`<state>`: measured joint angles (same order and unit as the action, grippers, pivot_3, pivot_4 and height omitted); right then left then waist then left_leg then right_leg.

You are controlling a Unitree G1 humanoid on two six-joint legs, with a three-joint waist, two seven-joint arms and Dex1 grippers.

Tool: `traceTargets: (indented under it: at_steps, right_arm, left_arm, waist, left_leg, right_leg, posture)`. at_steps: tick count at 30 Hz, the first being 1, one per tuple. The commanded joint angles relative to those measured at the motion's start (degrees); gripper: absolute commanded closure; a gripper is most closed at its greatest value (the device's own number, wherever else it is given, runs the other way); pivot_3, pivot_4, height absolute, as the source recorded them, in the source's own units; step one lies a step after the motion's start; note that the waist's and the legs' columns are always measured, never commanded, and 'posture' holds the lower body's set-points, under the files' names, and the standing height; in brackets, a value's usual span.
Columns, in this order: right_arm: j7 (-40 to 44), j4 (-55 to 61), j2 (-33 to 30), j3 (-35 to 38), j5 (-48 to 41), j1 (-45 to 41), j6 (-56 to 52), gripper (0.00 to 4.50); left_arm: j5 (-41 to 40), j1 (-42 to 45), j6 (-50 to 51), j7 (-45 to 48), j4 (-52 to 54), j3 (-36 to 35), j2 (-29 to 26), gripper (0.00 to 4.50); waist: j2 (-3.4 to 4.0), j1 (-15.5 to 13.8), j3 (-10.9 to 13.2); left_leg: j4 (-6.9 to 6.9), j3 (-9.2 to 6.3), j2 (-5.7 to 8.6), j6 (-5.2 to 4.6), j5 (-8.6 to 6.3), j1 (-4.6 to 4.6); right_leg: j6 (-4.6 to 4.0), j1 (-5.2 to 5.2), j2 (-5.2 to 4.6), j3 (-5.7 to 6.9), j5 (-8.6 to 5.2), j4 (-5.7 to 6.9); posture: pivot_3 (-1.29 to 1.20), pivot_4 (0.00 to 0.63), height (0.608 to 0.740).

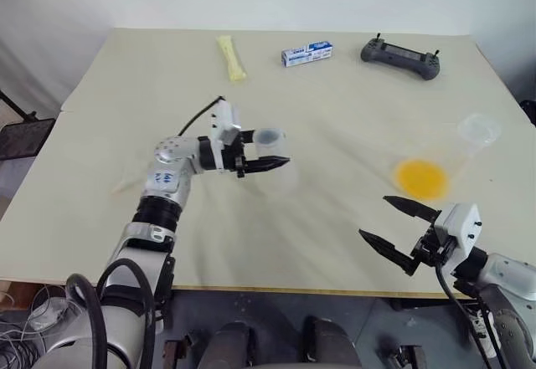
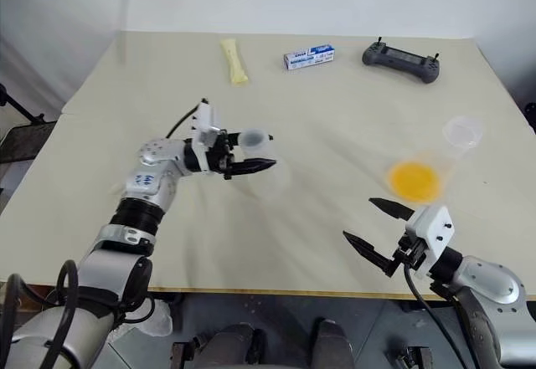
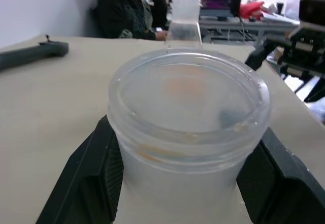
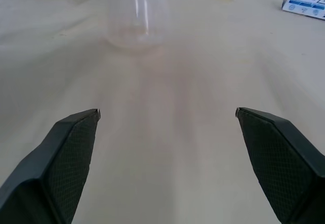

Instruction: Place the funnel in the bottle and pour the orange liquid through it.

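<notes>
The left gripper (image 1: 266,165) is gripping a clear cup (image 1: 270,141) between its fingers mid-surface, the orange liquid (image 1: 420,178) is sitting in the bottle (image 1: 456,153) further right, and the right gripper (image 1: 391,223) is hanging there wide open, holding nothing.

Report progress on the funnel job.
Done: clear cup held in the left gripper. In hand: it is mid-table, the funnel not yet seated. Left: seat it, then pour the orange liquid, pooled in its clear container beyond the open right gripper.
</notes>
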<state>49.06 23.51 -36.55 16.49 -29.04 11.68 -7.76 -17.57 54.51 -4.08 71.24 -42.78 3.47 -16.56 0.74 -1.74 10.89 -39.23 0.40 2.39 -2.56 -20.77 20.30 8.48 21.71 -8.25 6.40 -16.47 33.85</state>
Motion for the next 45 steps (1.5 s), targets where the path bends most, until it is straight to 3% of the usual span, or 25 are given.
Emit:
traceTargets:
  at_steps: [1, 6, 12, 19, 31, 36, 45]
  right_arm:
    - [-1.2, 3.5, 0.7, 1.3, -0.4, 1.9, 0.3, 0.00]
    - [-2.6, 3.7, 1.1, 1.4, 0.5, 2.8, 0.9, 0.00]
    - [-2.8, 2.5, 1.2, 0.6, 1.4, 1.4, 1.8, 0.00]
    - [-1.9, 1.0, 0.9, 0.4, 1.7, -0.4, 1.9, 0.00]
    - [2.7, -3.0, -1.4, 1.0, 0.5, -2.7, 1.5, 0.00]
    - [5.5, -6.6, -3.2, 0.9, -0.2, -5.9, 0.8, 0.00]
    - [12.3, -8.2, -4.3, 1.3, -4.7, -8.1, 0.4, 0.00]
  left_arm:
    - [2.0, 3.0, -3.8, 1.3, -3.1, 0.3, 0.9, 1.92]
    - [5.2, 5.0, -5.5, 0.7, -6.9, 1.1, 1.7, 1.92]
    - [6.2, 5.2, -4.2, 0.6, -7.0, 1.0, 2.1, 0.03]
    - [4.7, 3.8, 0.2, 1.1, -2.3, -0.5, 0.6, 0.03]
    - [1.2, -6.2, 12.3, -0.1, 15.7, -6.1, -13.0, 0.03]
    - [-4.4, -22.7, 21.7, -9.0, 33.8, -19.5, -22.1, 0.03]
    - [-15.4, -49.6, 31.0, -19.5, 55.3, -38.6, -22.2, 0.03]
  waist:
    - [-0.04, 0.0, 0.0]
    - [-0.05, 0.1, 0.0]
    - [-0.05, 0.1, 0.0]
    - [-0.06, 0.1, 0.0]
    - [-0.05, 0.3, 0.0]
    - [-0.03, 1.6, 0.0]
    - [-0.04, 0.4, 0.0]
  left_leg:
    - [0.00, 0.00, 0.00, 0.00, 0.00, 0.01]
    - [0.00, -0.01, 0.00, -0.01, 0.01, 0.01]
    - [-0.01, -0.01, 0.00, -0.02, 0.01, 0.01]
    - [-0.02, -0.05, 0.00, -0.02, 0.01, 0.01]
    - [-0.06, -0.12, -0.02, -0.02, 0.01, 0.00]
    - [-0.01, -0.17, -0.06, 0.02, -0.01, -0.06]
    - [-0.08, -0.51, -0.05, 0.08, -0.05, -0.05]
  right_leg:
    - [0.00, 0.00, 0.00, 0.00, 0.00, -0.01]
    - [0.00, 0.00, 0.00, 0.00, 0.00, 0.00]
    - [0.00, 0.00, 0.00, -0.01, 0.00, 0.01]
    - [0.00, 0.00, 0.00, 0.00, 0.00, 0.02]
    - [0.01, 0.01, 0.00, -0.06, 0.00, 0.07]
    - [0.01, 0.04, -0.01, -0.15, 0.00, 0.13]
    - [-0.01, -0.13, -0.14, -0.36, 0.00, 0.05]
  posture:
    - [0.00, 0.150, 0.740]
    - [0.00, 0.150, 0.740]
    - [0.00, 0.150, 0.740]
    - [0.00, 0.150, 0.740]
    - [0.00, 0.150, 0.740]
    - [0.00, 0.150, 0.740]
    - [0.00, 0.150, 0.740]
